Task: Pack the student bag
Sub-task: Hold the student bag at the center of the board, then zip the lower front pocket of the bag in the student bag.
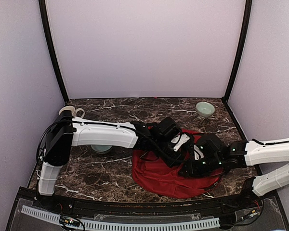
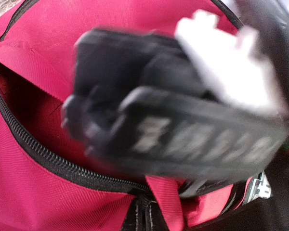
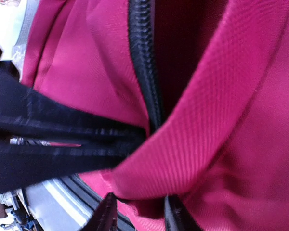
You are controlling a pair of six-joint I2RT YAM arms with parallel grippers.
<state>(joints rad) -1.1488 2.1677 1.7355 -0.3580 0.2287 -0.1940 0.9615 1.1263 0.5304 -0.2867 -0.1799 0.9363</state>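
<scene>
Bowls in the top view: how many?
2. One pale green bowl stands at the back right; a second bowl shows partly under the left arm, left of the student bag. Others may be hidden.

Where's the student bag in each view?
Top external: student bag sits lower centre, slightly right.
Left wrist: it fills the frame, behind a blurred black object.
Right wrist: it fills the frame.
Shared landmark: black zipper edging the opening, in both wrist views; unresolved from above.
</scene>
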